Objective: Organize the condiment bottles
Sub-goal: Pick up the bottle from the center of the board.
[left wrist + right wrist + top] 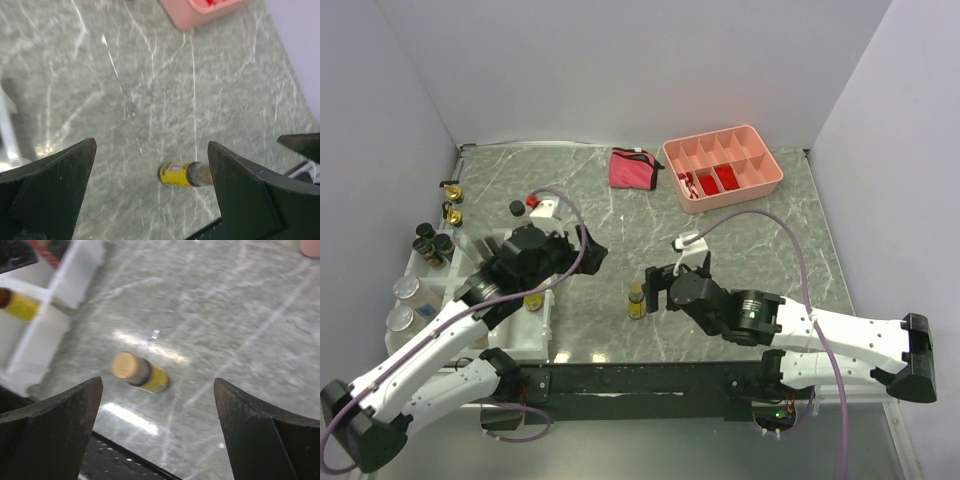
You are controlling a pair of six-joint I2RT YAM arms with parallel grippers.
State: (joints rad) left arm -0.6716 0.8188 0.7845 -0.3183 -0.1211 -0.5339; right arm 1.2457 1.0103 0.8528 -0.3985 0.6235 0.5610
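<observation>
No text, brand, number or sign can be read anywhere. The small yellow bottle (176, 173) on the surface (150, 100) carries a yellow label with a patch of dark print. It sits at about 6 o'clock in the left wrist view, but the letters are too small and blurred to make out. A second yellow-labelled bottle (20, 306), at 9 o'clock in the right wrist view, shows no legible marks either.

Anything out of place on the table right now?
One small yellow bottle stands alone on the open table between the two arms, apart from the white organizer at left, where several jars sit. No spill or damage shows.
</observation>
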